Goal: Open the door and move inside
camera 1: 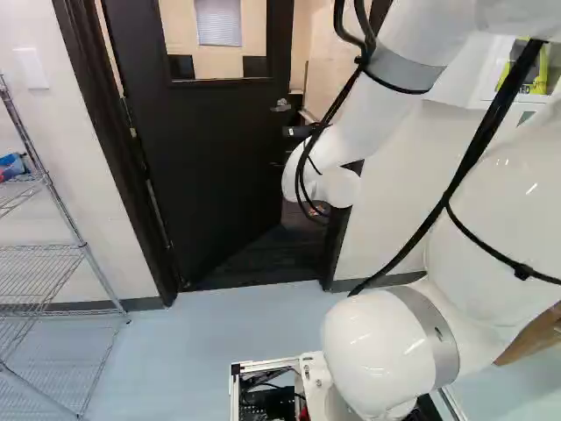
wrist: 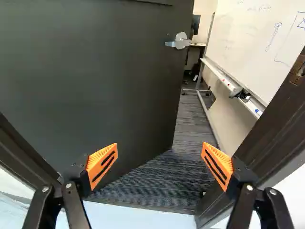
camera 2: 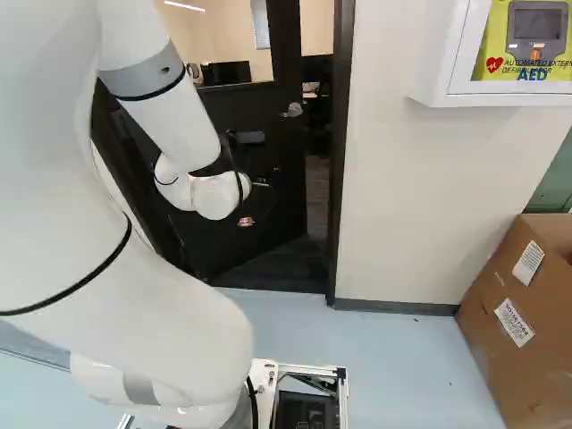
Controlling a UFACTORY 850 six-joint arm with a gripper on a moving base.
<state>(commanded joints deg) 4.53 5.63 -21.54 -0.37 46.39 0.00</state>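
At the far left of the left base view, a wire shelf (camera 1: 39, 248) stands by the white wall (camera 1: 44, 123), with a light switch (camera 1: 31, 67) above it. Next comes the dark door (camera 1: 210, 158), ajar and swung away from the robot into the room beyond, with a window (camera 1: 213, 31) in its upper part. The gripper (camera 2: 246, 222) is at the doorway, its two fingers spread wide; the wrist view shows the door ahead of it. I cannot tell whether they touch. The door's metal handle (wrist: 180, 42) sits near its free edge, farther ahead and higher than the fingers. Past that edge the gap shows striped carpet (wrist: 167, 167) and a whiteboard (wrist: 259, 40) on a stand, then the dark door frame (camera 2: 342, 161). Farther right, in the right base view, a white cabinet (camera 2: 433, 76) hangs on the wall, and a cardboard box (camera 2: 500, 331) rests on the pale blue floor (camera 2: 407, 357).
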